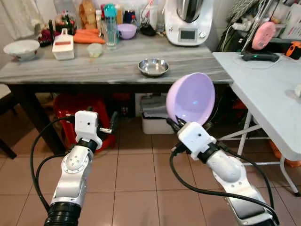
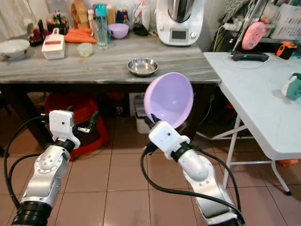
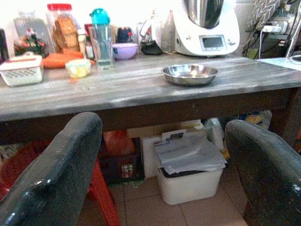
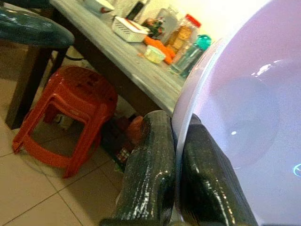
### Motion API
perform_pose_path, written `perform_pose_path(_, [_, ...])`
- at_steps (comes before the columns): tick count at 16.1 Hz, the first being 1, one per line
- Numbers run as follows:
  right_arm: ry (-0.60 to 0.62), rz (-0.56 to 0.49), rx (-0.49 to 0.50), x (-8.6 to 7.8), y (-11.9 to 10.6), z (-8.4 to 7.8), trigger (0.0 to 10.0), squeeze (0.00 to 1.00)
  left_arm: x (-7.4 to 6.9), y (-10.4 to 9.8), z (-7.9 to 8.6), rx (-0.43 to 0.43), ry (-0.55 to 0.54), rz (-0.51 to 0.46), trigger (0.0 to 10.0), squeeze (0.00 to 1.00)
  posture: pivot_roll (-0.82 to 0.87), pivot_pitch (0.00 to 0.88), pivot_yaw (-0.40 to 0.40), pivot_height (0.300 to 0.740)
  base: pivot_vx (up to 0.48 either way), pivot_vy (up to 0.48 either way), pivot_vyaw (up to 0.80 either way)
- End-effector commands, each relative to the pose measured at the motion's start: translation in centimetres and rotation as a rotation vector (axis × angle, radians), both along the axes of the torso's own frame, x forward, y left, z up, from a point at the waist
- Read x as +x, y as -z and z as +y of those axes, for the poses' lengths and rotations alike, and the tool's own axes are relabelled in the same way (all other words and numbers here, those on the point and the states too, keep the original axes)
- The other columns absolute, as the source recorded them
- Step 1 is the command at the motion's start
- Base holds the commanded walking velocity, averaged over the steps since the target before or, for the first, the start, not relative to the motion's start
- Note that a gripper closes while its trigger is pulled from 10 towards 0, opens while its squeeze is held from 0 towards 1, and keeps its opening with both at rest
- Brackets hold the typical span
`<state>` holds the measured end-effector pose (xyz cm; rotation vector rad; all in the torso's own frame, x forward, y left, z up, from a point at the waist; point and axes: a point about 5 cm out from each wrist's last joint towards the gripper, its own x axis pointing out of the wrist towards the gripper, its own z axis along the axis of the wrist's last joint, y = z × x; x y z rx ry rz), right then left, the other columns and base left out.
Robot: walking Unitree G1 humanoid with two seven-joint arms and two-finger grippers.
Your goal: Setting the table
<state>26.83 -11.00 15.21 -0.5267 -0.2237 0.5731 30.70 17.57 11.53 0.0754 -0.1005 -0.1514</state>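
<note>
1. The lilac bowl (image 1: 191, 99) is held in the air in front of the grey surface (image 1: 113, 66), tilted on edge with its hollow facing the camera. Its rim is pinched at the bowl's 6 o'clock.
2. The right claw (image 1: 175, 124) is clamped on that rim; in the right wrist view one finger (image 4: 149, 174) lies outside the bowl wall and the other inside it.
3. The left claw (image 1: 112, 123) is spread wide and holds nothing. It hovers in front of the surface's front edge, at 9 o'clock from the bowl and well apart from it.
4. A steel bowl (image 1: 153, 67) sits on the grey surface near its front edge, at 11 o'clock from the lilac bowl.
5. Further back stand a white kitchen machine (image 1: 188, 21), a small purple bowl (image 1: 126, 30), a glass (image 1: 111, 32), carrots (image 1: 88, 36) and a white bowl (image 1: 21, 48).
6. Under the surface are a red stool (image 1: 80, 113) and a white bin (image 3: 188, 167).
7. A white folding surface (image 1: 263, 89) stands at 3 o'clock.
</note>
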Motion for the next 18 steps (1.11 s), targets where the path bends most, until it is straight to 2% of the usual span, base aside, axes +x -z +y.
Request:
perform_pose_path(1, [0.021, -0.019, 0.017, -0.4, -0.6, -0.6, 10.0, 0.0, -0.1, -0.4, 0.5, 0.02, -0.03, -0.024, 10.0, 0.0, -0.08, 0.0, -0.02, 0.74, 0.0, 0.0, 0.0])
perform_pose_path(4, [0.129, -0.022, 0.042, -0.8, -0.5, -1.7, 10.0, 0.0, -0.4, -0.1, 1.3, 0.045, -0.064, -0.016, 10.0, 0.0, -0.08, 0.0, -0.02, 0.74, 0.092, 0.0, 0.0])
perform_pose_path(6, [0.167, -0.019, 0.053, -0.9, -0.5, -2.2, 10.0, 0.0, -0.4, 0.0, 1.3, 0.039, -0.061, -0.009, 10.0, 0.0, -0.09, 0.0, -0.014, 0.74, 0.306, 0.0, 0.0])
perform_pose_path(8, [0.174, -0.028, 0.055, -0.8, -0.7, -2.1, 10.0, 0.0, -0.2, -0.1, 0.7, 0.038, -0.037, -0.016, 10.0, 0.0, -0.09, 0.0, -0.014, 0.74, 0.345, 0.0, 0.0])
perform_pose_path(14, [0.166, -0.031, 0.063, -0.8, -0.8, -1.8, 10.0, 0.0, -0.4, -0.2, 0.4, 0.027, -0.018, -0.025, 10.0, 0.0, -0.09, 0.0, -0.016, 0.74, 0.447, 0.0, 0.66])
perform_pose_path(18, [0.163, -0.035, 0.06, -0.7, -0.9, -1.7, 10.0, 0.0, -0.3, -0.1, 0.0, 0.017, 0.002, -0.025, 10.0, 0.0, -0.1, 0.0, -0.021, 0.74, 0.48, 0.0, 0.0])
